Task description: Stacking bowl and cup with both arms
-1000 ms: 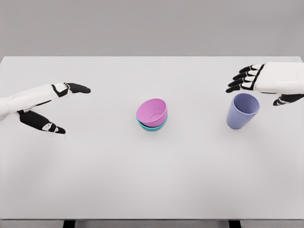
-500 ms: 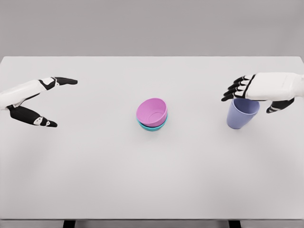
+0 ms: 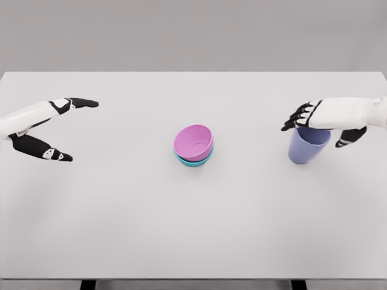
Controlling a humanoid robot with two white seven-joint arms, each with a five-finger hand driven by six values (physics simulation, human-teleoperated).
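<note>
A pink plastic bowl (image 3: 193, 142) sits tilted inside a teal bowl (image 3: 195, 161) mid-counter (image 3: 121, 211). The right hand (image 3: 326, 118) hovers over the lavender plastic cup (image 3: 307, 145), fingers spread, holding nothing. The left hand (image 3: 42, 127) rests far left, fingers open and empty.

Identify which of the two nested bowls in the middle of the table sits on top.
The pink bowl sits on top, tilted, its whole inside showing. The teal bowl beneath it shows only as a thin edge.
</note>
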